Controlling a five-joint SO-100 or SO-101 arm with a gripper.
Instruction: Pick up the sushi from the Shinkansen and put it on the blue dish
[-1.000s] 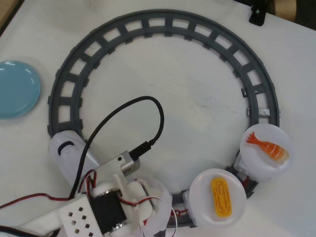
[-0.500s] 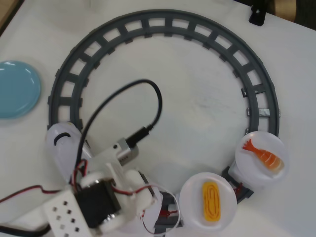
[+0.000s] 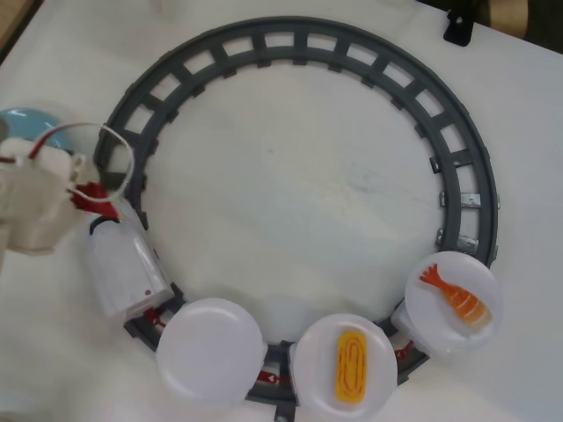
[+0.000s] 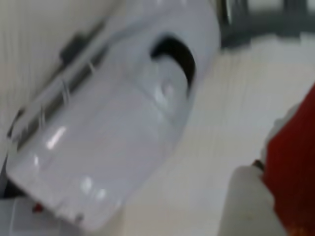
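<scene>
Dish, leftmost in the overhead view: the blue dish [image 3: 26, 125] lies outside the track [image 3: 290, 40] at about 10 o'clock, half hidden under the arm.

Item two: the gripper [image 3: 84, 195], at 9 o'clock on the ring. We judge it clenched on the sushi [image 3: 91, 200], a dark-red scrap at its tip that hangs over the counter [image 3: 290, 193] just short of the dish.

Item three: the Shinkansen [image 3: 123, 264], at 8 o'clock, nose toward the gripper.

Items four to six: an empty white plate [image 3: 211, 350] at 7 o'clock, the egg piece [image 3: 352, 367] at 6, the shrimp piece [image 3: 453, 301] at 4.

Handling, as we judge it: the sushi is a light, stiff, smooth plastic toy that is likely to slip. We would pinch it across the rice block's sides, not on the tapering red top.

Views: the overhead view alone shows the dish, the plates and the whole ring. The wrist view, blurred, shows most of the Shinkansen, its black windshield near 12 o'clock, a bit of track at top right and a large red slab at 4 o'clock, so the red is much plainer there. Neither view shows the fingers clearly.
</scene>
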